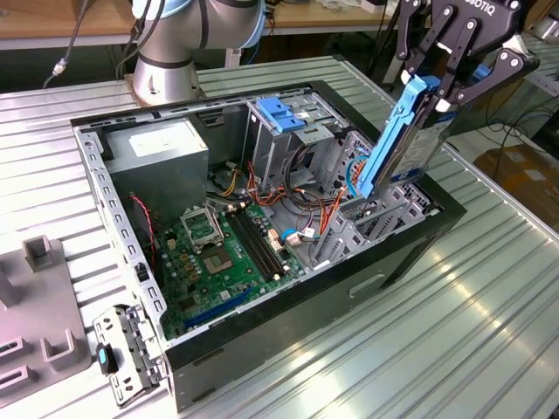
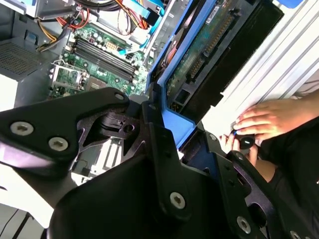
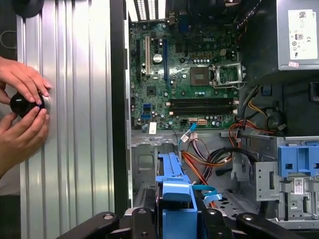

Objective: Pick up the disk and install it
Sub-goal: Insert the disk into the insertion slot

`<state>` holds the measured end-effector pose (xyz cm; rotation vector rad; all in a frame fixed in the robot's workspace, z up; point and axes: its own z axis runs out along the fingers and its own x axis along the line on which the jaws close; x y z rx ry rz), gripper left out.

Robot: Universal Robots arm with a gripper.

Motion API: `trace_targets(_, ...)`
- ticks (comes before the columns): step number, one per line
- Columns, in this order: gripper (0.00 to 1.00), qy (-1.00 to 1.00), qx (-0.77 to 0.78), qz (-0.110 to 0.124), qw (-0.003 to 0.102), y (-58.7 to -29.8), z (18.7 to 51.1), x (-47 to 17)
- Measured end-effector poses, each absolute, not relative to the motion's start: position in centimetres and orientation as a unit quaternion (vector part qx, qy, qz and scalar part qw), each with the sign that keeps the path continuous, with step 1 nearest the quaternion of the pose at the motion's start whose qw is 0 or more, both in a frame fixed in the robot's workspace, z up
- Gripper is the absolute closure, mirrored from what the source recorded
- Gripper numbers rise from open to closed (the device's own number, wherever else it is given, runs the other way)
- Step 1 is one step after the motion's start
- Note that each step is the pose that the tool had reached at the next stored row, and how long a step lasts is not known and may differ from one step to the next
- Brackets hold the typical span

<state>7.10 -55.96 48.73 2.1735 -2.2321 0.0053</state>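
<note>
The gripper [image 1: 447,87] pinches the upper end of the disk [image 1: 406,148] between its fingers. The disk hangs steeply tilted (blue carrier edge outward), its long axis running down from the fingers, with its lower end above the computer case [image 1: 262,349], over the drive bay [image 1: 376,223].

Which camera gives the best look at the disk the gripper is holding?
The exterior view: the disk hangs tilted in the gripper above the open case, blue frame along one edge. The second wrist view shows its circuit-board side close up; the first wrist view shows the blue frame's end.
</note>
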Motion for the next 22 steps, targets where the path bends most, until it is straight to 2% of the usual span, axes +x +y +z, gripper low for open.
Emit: trace_targets(22, 0.63, -0.716, 0.698, 0.003, 0.012, -55.4, 45.5, 6.5)
